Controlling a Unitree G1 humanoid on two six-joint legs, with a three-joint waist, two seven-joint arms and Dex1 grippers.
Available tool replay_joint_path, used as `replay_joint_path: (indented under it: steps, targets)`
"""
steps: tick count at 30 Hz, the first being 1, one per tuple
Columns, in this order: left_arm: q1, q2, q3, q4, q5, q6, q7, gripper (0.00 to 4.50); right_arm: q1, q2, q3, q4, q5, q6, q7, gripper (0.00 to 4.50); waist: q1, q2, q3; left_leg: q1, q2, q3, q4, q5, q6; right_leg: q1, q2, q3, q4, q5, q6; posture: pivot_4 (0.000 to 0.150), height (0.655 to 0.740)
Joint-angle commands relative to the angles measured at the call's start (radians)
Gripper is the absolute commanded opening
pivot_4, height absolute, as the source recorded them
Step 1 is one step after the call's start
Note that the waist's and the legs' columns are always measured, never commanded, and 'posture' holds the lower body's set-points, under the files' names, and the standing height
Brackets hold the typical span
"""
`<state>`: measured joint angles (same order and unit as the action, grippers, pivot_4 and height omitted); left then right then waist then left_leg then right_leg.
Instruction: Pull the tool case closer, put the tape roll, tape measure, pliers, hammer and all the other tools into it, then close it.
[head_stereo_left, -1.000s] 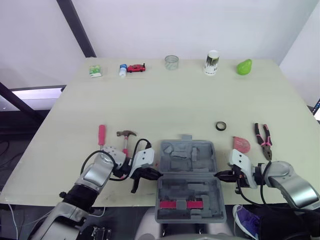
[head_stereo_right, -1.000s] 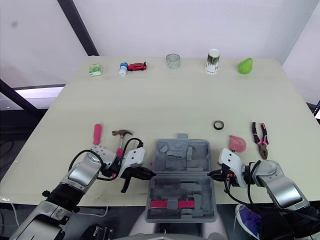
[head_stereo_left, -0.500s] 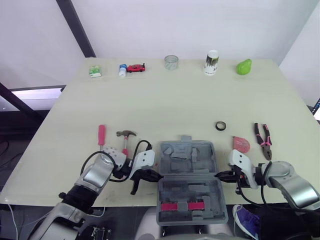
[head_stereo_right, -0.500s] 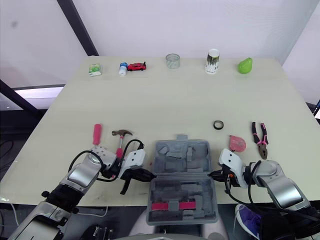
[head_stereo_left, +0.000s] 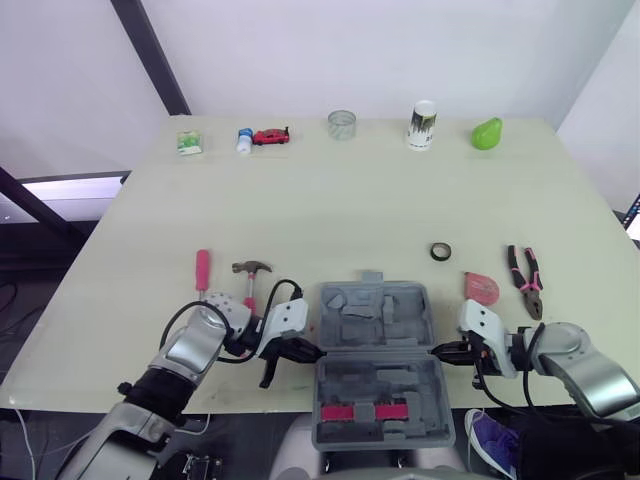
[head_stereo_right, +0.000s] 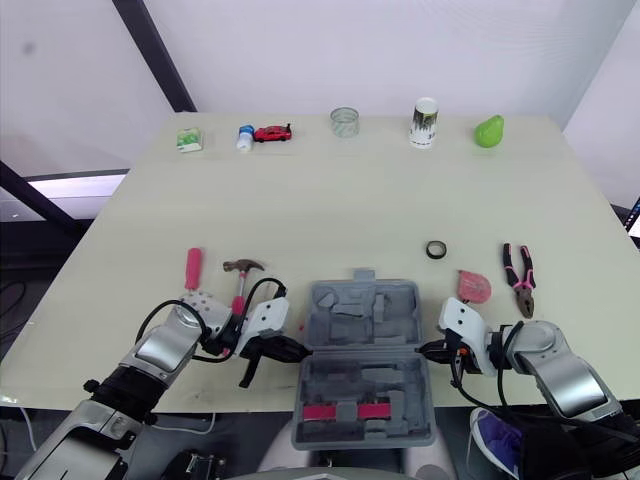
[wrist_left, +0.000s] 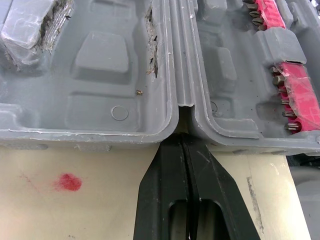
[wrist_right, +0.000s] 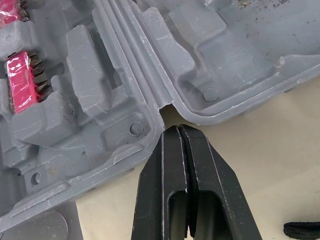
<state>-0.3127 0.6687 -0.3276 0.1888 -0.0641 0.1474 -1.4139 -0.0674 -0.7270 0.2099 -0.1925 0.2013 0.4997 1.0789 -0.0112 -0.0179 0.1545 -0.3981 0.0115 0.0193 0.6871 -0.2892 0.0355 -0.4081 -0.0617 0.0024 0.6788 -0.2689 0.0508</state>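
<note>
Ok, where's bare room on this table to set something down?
The wide middle of the table, between the far row from green box to pear and the tool case, is bare. Crowded beside the case: screwdriver, hammer and left gripper on one side; tape roll, tape measure, pliers and right gripper on the other.

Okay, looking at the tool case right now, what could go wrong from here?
The tool case overhangs the near edge of the table; more pulling may tip it off. The left gripper and right gripper are shut, tips just at the hinge notches, so either could slip out. A tilt could spill the red bit strips.
</note>
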Motion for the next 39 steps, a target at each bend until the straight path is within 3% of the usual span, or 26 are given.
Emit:
replay_joint_path:
  steps: [1,13,20,26,34,39]
  targets:
    - [0.008,0.017,-0.008,0.007,0.007,0.005,0.002,0.03,-0.006,-0.01,-0.018,-0.002,0.011,-0.016,-0.002,0.0,0.0,0.0,0.0,0.0,0.0,0.0,0.0,0.0,0.0,0.0,0.0,0.0,0.0,0.0,0.0,0.15,0.74]
    - [0.014,0.041,0.01,-0.002,-0.005,0.009,0.001,0.03,-0.004,-0.032,-0.046,0.034,0.016,-0.043,-0.01,0.0,-0.001,0.0,0.0,0.0,0.0,0.0,0.0,0.0,0.0,0.0,0.0,0.0,0.0,0.0,0.0,0.15,0.74]
    - [0.041,0.064,0.089,-0.075,-0.122,0.14,0.009,0.03,0.05,-0.056,-0.115,0.036,0.048,-0.067,-0.004,0.0,0.0,0.0,0.0,0.0,0.0,0.0,0.0,0.0,0.0,0.0,0.0,0.0,0.0,0.0,0.0,0.15,0.74]
    - [0.186,0.12,0.306,-0.33,-0.376,0.353,0.039,0.03,0.149,-0.047,-0.284,0.022,0.099,-0.134,-0.067,0.0,-0.001,0.0,0.0,-0.001,0.002,0.0,0.0,0.0,0.0,0.0,-0.001,0.0,-0.001,0.0,0.0,0.15,0.74]
    - [0.366,0.088,0.573,-0.355,-0.376,0.278,0.286,0.03,0.27,0.096,-0.527,0.071,0.158,-0.389,-0.18,0.0,0.001,0.0,0.0,0.002,0.003,-0.001,0.0,0.0,0.0,0.002,0.0,-0.001,-0.001,0.0,0.0,0.15,0.74]
    - [0.463,0.049,0.75,-0.348,-0.454,0.28,0.36,0.03,0.388,0.118,-0.658,0.126,0.225,-0.441,-0.157,0.0,0.007,0.0,0.0,0.002,0.003,0.0,0.0,0.0,0.0,0.003,-0.002,-0.001,-0.001,0.0,0.0,0.15,0.74]
